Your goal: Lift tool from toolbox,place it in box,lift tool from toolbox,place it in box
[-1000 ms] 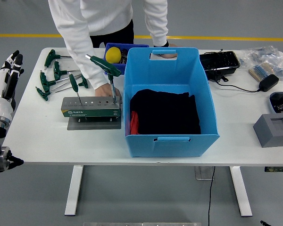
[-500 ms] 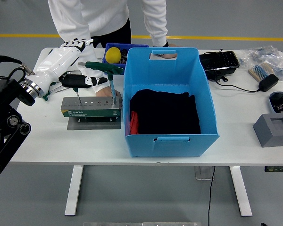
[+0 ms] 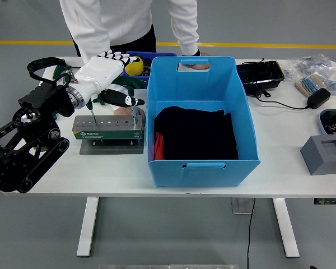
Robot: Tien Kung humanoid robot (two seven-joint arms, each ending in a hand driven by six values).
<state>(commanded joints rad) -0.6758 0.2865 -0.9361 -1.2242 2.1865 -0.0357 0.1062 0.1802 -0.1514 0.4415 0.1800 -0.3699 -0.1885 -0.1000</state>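
Observation:
A green tool stand (image 3: 107, 130) sits on a grey plate left of the big blue box (image 3: 243, 120), which has black cloth inside. Two T-handle hex keys stand in it: one on the right (image 3: 135, 114), its green handle partly behind my hand, and one on the left (image 3: 92, 115). My left hand (image 3: 119, 83), white with fingers spread, hovers just above the stand and over the handles, holding nothing. A person at the far side rests one hand (image 3: 194, 66) on the box's far rim and the other (image 3: 123, 110) behind the stand.
A yellow ball (image 3: 136, 67) lies in a small dark blue bin (image 3: 157, 55) behind the stand. Right of the box are a black tray (image 3: 261, 73), a brush (image 3: 308, 85), a black adapter (image 3: 319, 98) and a grey foam block (image 3: 325, 154).
My left arm has swung in from the table's left edge, and its hand now hangs over the tool stand. The person's arm by the stand has drawn back a little.

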